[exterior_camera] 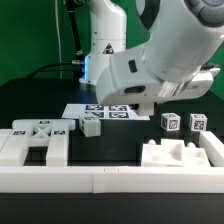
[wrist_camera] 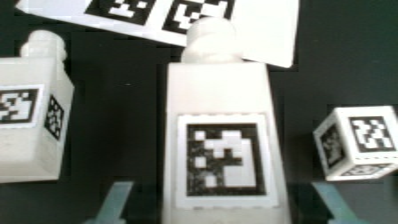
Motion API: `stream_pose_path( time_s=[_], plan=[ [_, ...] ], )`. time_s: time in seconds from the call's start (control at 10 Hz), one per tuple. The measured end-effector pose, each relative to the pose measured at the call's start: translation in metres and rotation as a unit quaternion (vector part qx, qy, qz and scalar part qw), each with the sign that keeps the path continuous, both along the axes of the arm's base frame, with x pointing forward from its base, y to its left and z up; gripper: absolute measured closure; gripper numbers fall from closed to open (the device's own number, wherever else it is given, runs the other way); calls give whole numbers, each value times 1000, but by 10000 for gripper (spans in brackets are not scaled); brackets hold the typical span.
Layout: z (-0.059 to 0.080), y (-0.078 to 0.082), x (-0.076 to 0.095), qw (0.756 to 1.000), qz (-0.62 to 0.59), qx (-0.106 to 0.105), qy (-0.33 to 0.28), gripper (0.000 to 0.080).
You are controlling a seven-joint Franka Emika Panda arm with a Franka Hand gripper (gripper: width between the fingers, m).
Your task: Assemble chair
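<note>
In the wrist view a long white chair leg with a black-and-white tag lies lengthwise between my gripper's two teal fingers. The jaws have come in on its two long sides, shut on it. Its pegged end points toward the marker board. A second white leg piece lies beside it on one side, and a small tagged cube on the other. In the exterior view the arm's white hand hangs low over the table's middle and hides most of the fingers and of the held leg.
Flat white chair parts lie at the exterior view's left, with a small block beside them. Two tagged cubes and a notched white piece sit at the right. A long white border wall runs along the front.
</note>
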State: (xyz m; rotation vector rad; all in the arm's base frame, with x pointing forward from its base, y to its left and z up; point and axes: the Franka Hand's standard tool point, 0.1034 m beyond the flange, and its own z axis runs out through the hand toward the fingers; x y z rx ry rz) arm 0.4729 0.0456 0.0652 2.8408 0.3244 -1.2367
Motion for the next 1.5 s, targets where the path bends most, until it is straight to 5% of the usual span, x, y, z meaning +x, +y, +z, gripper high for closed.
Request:
stream_pose_path(
  time_s=[0.3,0.4,0.7,1.3,1.5],
  plan=[
    [-4,0,2,1000,0,2,-12,509],
    [-9,1,13,998,1,8,-58,509],
    [13,1,37,990,-3,21,-143,509],
    [15,0,53,940,13,50,-337,509],
    [25,5,75,915,11,60,-399,509]
  ],
)
